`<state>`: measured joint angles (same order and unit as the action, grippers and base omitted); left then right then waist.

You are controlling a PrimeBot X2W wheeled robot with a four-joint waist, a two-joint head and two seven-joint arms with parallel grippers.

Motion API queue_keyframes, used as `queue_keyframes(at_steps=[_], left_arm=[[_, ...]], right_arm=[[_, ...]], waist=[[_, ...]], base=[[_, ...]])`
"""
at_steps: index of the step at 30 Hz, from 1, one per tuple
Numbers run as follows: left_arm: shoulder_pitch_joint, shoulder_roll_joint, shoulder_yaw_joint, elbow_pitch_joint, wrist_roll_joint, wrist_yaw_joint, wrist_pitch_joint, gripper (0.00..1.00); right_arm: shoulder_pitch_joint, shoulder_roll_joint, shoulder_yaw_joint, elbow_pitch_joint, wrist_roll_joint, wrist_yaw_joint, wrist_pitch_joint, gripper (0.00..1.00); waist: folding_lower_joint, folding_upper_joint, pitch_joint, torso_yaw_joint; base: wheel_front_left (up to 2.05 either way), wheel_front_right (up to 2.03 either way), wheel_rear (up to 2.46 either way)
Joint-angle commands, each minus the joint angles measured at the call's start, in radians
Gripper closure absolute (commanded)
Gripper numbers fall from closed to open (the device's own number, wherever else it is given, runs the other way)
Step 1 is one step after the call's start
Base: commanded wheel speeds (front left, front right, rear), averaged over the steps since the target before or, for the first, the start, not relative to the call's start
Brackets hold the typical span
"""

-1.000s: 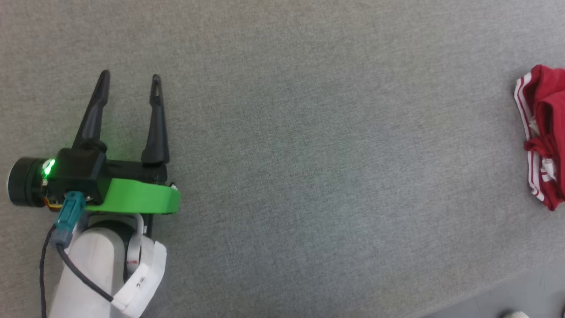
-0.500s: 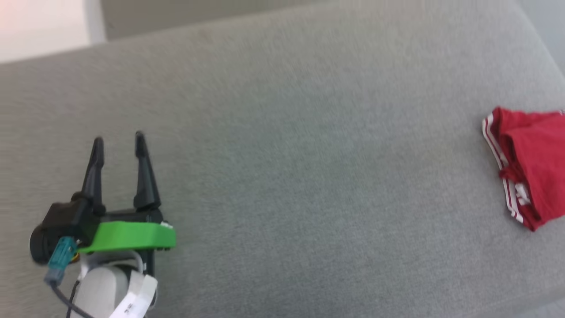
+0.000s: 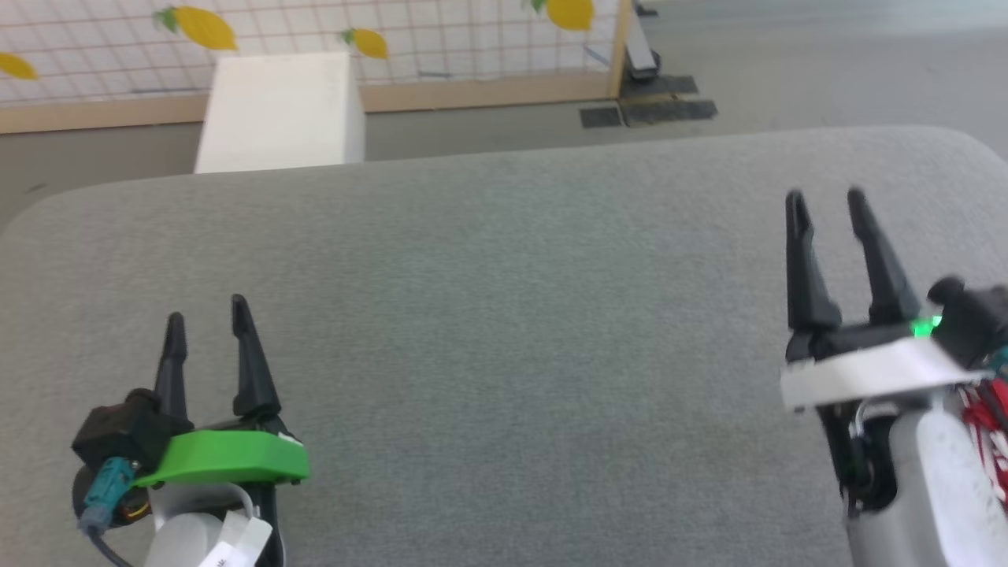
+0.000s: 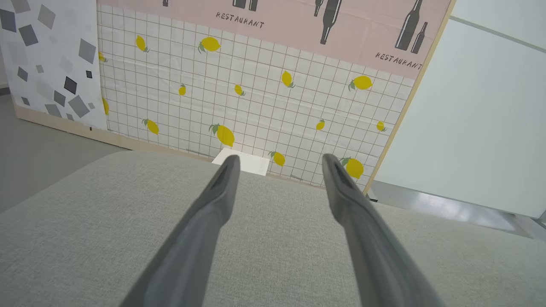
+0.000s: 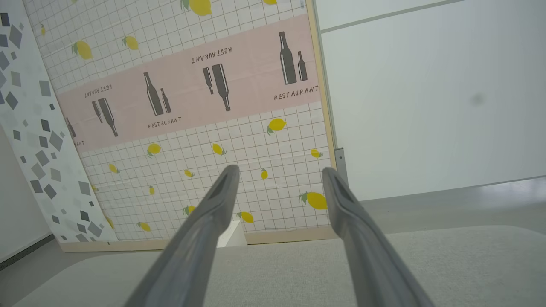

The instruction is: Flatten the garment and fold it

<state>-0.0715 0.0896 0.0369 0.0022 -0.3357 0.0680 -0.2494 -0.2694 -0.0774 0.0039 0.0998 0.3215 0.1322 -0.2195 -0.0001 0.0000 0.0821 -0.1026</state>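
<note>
The garment point(image 3: 989, 421) lies at the far right of the surface point(image 3: 504, 331). We see just a red-and-white striped scrap of it tucked beside our right forearm point(image 3: 921, 488), back behind the wrist rather than ahead of the fingertips. Our right gripper point(image 3: 824, 197) is by far the nearer one. Its jaws stand apart and hold nothing, and they point away across the grey surface toward the lemon-patterned wall point(image 3: 472, 39). Our left gripper point(image 3: 206, 311) hangs well apart at the opposite side, jaws likewise spread and empty. So we judge the coming reach belongs to the right arm, which must draw back and swing outward to its right. With so little cloth in sight, we cannot tell which way its long axis runs.
</note>
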Motion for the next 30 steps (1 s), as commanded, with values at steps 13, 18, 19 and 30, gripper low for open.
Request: queue_keyframes(at_steps=[13,18,19,30], left_arm=[[0.061,-0.003,-0.092,0.088,0.074,0.002,-0.007,0.0],[0.078,-0.009,-0.12,0.103,0.099,0.02,-0.008,0.0],[0.079,-0.009,-0.122,0.105,0.1,0.023,-0.009,0.0],[0.082,-0.005,-0.14,0.127,0.135,0.054,-0.011,0.0]], right_arm=[[0.205,0.027,-0.009,0.083,-0.116,-0.002,0.001,0.0],[0.23,0.027,-0.018,0.101,-0.103,-0.002,-0.004,0.0],[0.233,0.027,-0.019,0.104,-0.104,-0.002,-0.005,0.0],[0.252,0.027,-0.039,0.121,-0.101,-0.002,-0.001,0.0]], waist=[[0.0001,0.0,-0.103,0.086],[0.0001,0.0,-0.109,0.08],[0.0001,0.0,-0.11,0.08],[0.0001,0.0,-0.113,0.08]], base=[[0.0,0.0,0.0],[0.0,0.0,0.0],[0.0,0.0,0.0],[0.0,0.0,0.0]])
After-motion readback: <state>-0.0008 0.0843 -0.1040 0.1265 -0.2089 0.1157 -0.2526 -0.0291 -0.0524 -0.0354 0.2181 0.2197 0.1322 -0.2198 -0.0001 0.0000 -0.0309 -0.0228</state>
